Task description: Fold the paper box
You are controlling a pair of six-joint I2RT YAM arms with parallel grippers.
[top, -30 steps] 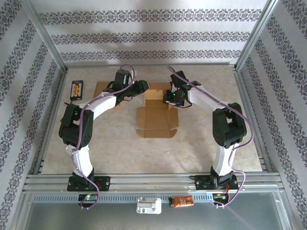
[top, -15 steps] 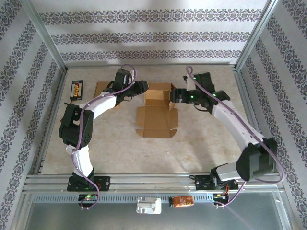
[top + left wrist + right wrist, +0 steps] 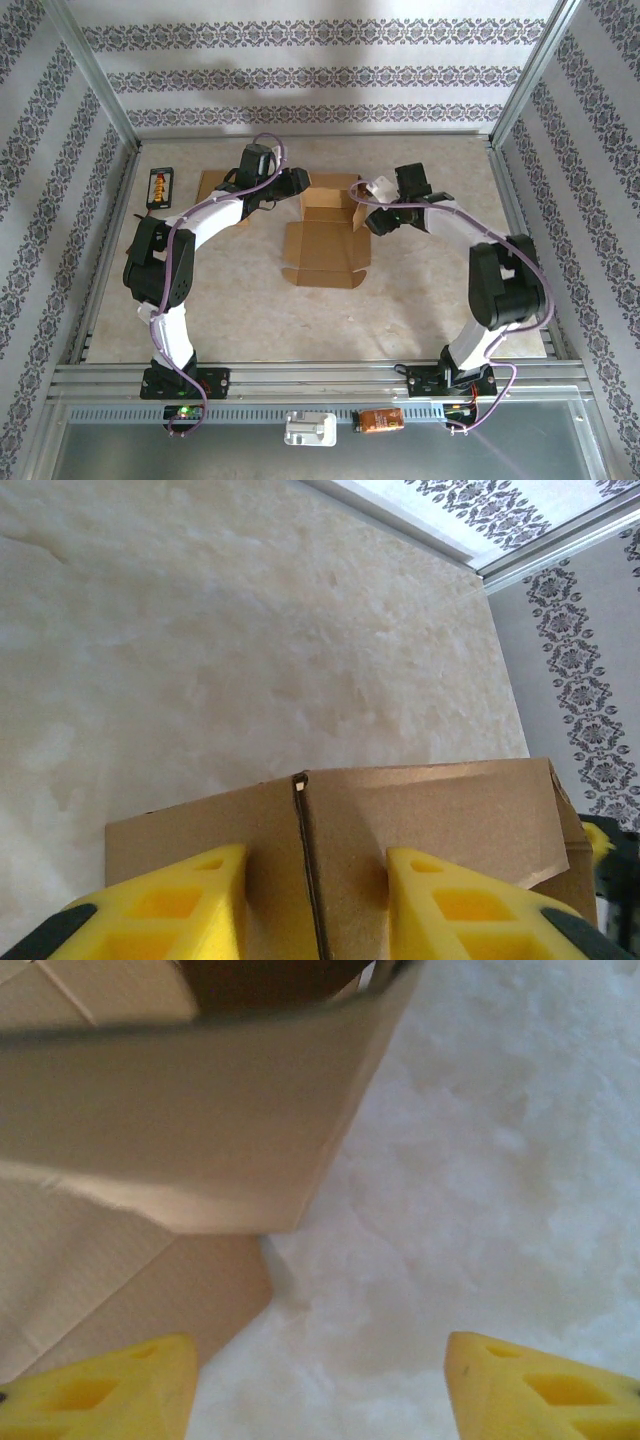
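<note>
The brown paper box (image 3: 325, 240) lies partly folded in the middle of the table, its back walls raised and its front flap flat. My left gripper (image 3: 298, 184) sits at the box's left wall. In the left wrist view its yellow fingers (image 3: 180, 905) press from both sides on the doubled cardboard wall (image 3: 350, 830), which has a dark slit down its middle. My right gripper (image 3: 372, 218) hovers just off the box's right side. It stands open (image 3: 320, 1390) over bare table, and the raised right wall (image 3: 200, 1120) lies ahead of it, untouched.
A black device with orange markings (image 3: 160, 186) lies at the back left, beside a flat cardboard sheet (image 3: 210, 184). Metal frame posts and patterned walls close in the table. A white part (image 3: 310, 430) and an orange part (image 3: 380, 420) rest on the front rail.
My right gripper left the box's right wall, swung out to the right with its jaws wider, then came back beside the box. The left gripper stayed on the left wall.
</note>
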